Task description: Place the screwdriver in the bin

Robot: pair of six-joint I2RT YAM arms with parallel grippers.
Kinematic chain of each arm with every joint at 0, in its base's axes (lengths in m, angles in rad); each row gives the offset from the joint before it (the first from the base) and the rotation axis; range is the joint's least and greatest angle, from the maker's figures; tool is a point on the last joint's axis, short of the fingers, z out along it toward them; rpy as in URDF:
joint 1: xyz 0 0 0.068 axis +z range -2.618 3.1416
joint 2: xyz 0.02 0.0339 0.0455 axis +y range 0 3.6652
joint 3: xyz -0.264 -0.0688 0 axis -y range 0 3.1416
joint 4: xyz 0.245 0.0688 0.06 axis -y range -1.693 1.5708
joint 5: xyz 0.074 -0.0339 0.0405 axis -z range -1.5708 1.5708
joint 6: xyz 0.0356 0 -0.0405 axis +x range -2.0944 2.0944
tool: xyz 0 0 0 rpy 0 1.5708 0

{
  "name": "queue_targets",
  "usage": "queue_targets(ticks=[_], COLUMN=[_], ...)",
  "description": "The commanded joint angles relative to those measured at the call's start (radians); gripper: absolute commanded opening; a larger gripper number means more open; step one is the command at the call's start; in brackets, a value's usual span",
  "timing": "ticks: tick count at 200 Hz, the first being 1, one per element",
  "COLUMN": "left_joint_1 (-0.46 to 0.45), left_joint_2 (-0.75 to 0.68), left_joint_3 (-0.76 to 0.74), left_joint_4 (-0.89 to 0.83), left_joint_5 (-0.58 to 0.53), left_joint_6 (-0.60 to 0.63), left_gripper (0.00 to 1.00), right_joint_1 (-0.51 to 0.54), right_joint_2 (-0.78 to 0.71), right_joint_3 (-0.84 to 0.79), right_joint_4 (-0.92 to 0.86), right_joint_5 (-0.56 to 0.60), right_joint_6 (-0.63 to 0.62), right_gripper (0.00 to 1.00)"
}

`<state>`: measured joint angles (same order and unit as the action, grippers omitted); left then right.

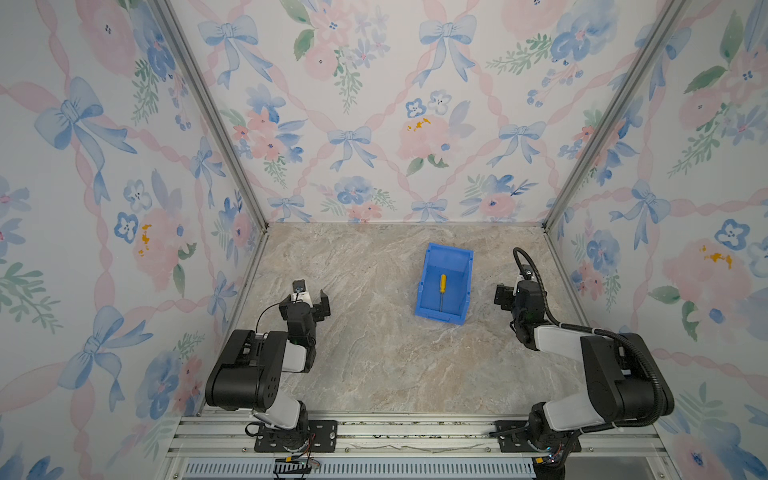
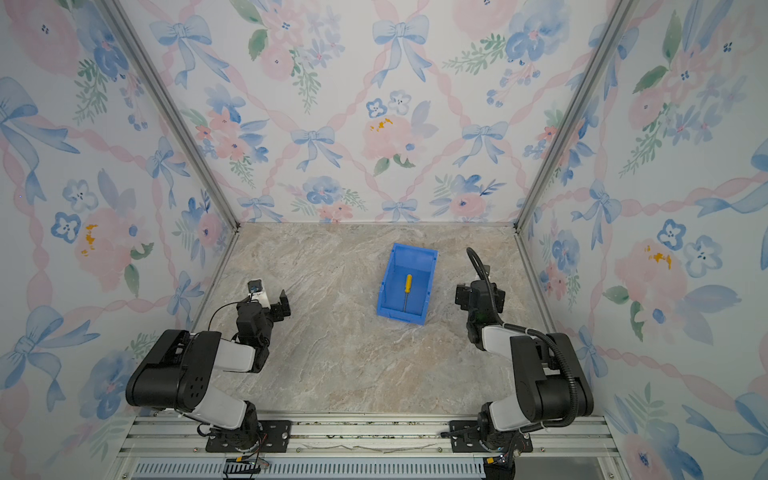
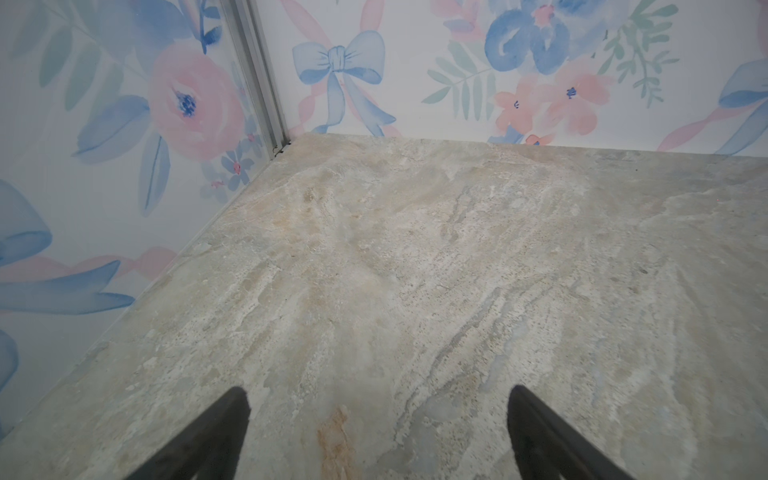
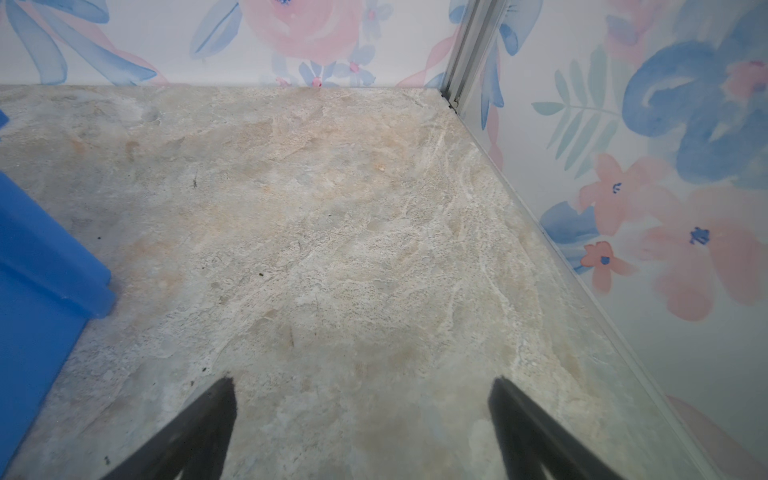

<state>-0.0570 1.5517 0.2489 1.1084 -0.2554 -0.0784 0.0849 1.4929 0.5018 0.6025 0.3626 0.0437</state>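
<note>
The blue plastic rectangular bin (image 1: 449,258) stands right of centre on the marble-patterned tabletop (image 1: 374,357), apart from every wall, with a broad stretch of surface between it and the left gripper (image 3: 378,392). The right gripper (image 4: 362,382) hovers near its side. Both grippers' jaws are spread wide, holding nothing. The slim yellow-handled screwdriver (image 1: 442,293) lies on the bin's floor, lengthwise, handle toward the back wall, tip toward the low front lip.

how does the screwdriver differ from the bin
The screwdriver is slim, yellow-handled with a metal shaft; the bin is a wide blue box. The screwdriver lies flat inside the bin; the bin stands on the table. Shared: both run the same way, neither is gripped.
</note>
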Motion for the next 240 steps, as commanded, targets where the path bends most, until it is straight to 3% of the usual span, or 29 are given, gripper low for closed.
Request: queue_targets(ticks=[1, 28, 44, 54, 72, 87, 240], left_joint_1=[0.004, 0.005, 0.009, 0.011, 0.011, 0.013, 0.009], left_joint_2=[0.004, 0.007, 0.014, 0.012, 0.013, 0.014, 0.009], left_joint_3=[-0.011, -0.011, 0.0, -0.001, -0.002, 0.001, -0.002], left_joint_4=[0.089, 0.09, 0.085, 0.081, 0.082, 0.082, 0.079], left_joint_5=[0.034, 0.037, 0.152, 0.161, 0.161, 0.161, 0.151], left_joint_6=[0.026, 0.027, 0.068, 0.069, 0.068, 0.068, 0.067], left_gripper=[0.98, 0.97, 0.97, 0.98, 0.97, 0.98, 0.97], right_joint_1=[-0.007, -0.009, -0.023, -0.029, -0.015, -0.013, -0.008], right_joint_2=[0.009, 0.006, 0.005, 0.014, 0.071, 0.043, 0.056], right_joint_3=[-0.008, -0.033, -0.067, -0.078, -0.131, -0.11, -0.115], right_joint_4=[0.078, 0.12, 0.18, 0.201, 0.372, 0.282, 0.315], right_joint_5=[-0.019, -0.039, -0.079, -0.12, -0.123, -0.118, -0.106], right_joint_6=[0.002, -0.001, 0.004, -0.002, -0.028, -0.024, -0.027], right_gripper=[0.97, 0.97, 0.97, 0.97, 0.97, 0.97, 0.97])
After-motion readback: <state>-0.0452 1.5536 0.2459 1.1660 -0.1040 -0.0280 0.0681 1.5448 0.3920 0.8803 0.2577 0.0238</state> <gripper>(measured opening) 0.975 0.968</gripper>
